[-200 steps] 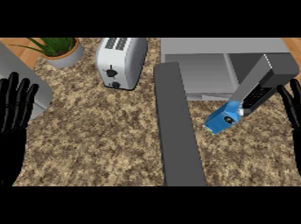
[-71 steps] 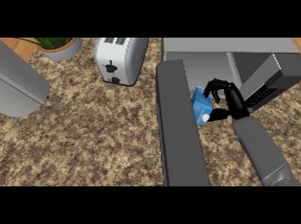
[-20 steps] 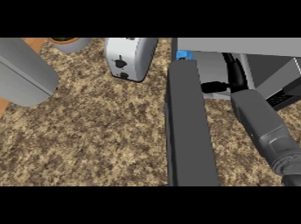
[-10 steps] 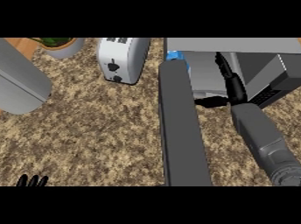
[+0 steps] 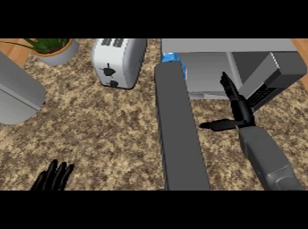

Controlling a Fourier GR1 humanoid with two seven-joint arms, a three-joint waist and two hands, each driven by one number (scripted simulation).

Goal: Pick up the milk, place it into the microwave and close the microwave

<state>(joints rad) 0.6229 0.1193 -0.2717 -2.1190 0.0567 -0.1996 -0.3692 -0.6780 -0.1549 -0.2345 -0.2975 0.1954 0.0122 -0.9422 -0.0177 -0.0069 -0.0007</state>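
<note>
Milk carton (image 5: 169, 58) sits inside the microwave (image 5: 249, 67) at twelve o'clock, behind the open door (image 5: 176, 129). Right hand (image 5: 234, 109) open, empty. Left hand (image 5: 53, 178) rests open at seven o'clock.

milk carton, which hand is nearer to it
Right. The right hand is open just outside the microwave, right of the milk; the left hand is low at the lower-left edge.

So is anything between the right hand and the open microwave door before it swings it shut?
Nothing visible. The right hand, fingers straight, sits right of the open door, with bare counter between them. The milk shows as a blue edge at the microwave's left.
</note>
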